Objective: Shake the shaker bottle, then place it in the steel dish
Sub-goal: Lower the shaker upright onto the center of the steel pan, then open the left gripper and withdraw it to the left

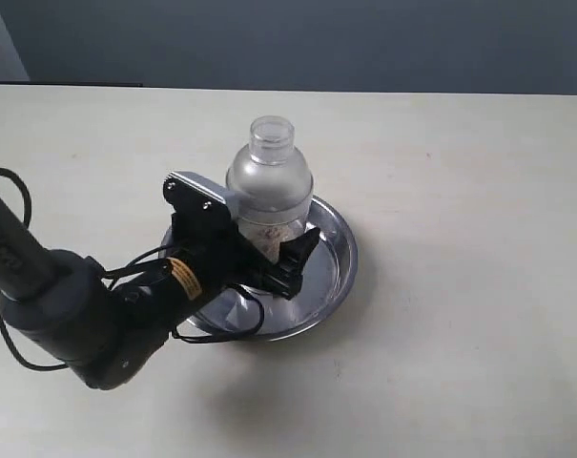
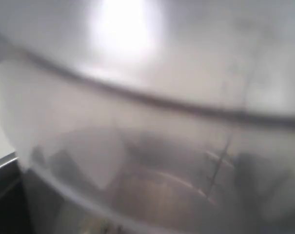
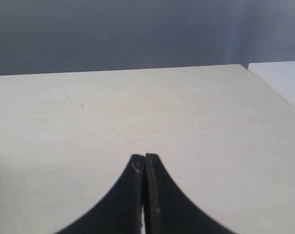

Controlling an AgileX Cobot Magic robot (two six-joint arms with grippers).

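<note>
- A pale table (image 1: pixel 460 191) ran back to a grey wall (image 1: pixel 317 38) beyond its far edge.
- The steel dish (image 1: pixel 343 250) lay about mid-table. The shaker bottle (image 1: pixel 269 176) stood upright in it, with something brownish low inside.
- The left gripper (image 1: pixel 261 256) straddled the bottle's lower body, hiding the dish's near-left rim. Whether its jaws pinched the bottle or stood clear could not be told.
- The right gripper (image 3: pixel 145 163) hung over bare table near a corner, fingers pressed together.

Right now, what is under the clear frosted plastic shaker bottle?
The round shiny steel dish: its rim and flat bottom show around the bottle. The left gripper covers the bottle's base, so contact with the dish is hidden.
</note>
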